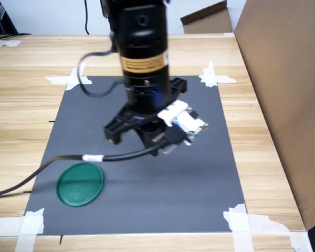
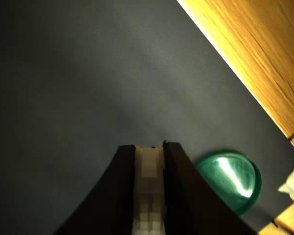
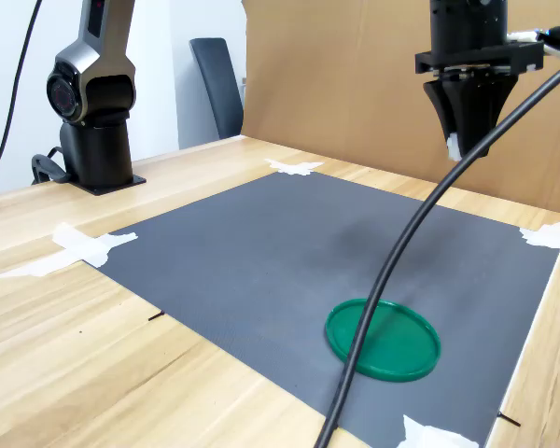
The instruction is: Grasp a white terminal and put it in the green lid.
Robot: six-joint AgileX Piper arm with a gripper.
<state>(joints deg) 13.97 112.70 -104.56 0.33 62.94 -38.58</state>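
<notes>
the white terminal (image 2: 149, 171) is being pinched by the claw (image 2: 149, 147), raised; transport is being made toward the green lid (image 2: 229, 179) beside it, then release.

robot lab: taped grey mat (image 1: 142, 194), cardboard screens (image 3: 355, 84), arm base (image 3: 93, 103)

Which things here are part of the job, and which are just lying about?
Job:
- white terminal, clamped in the tool
- green lid, empty on the dark mat

Lying about:
- white tape strips on the mat corners
- cardboard sheet behind the table
- black cable
</notes>
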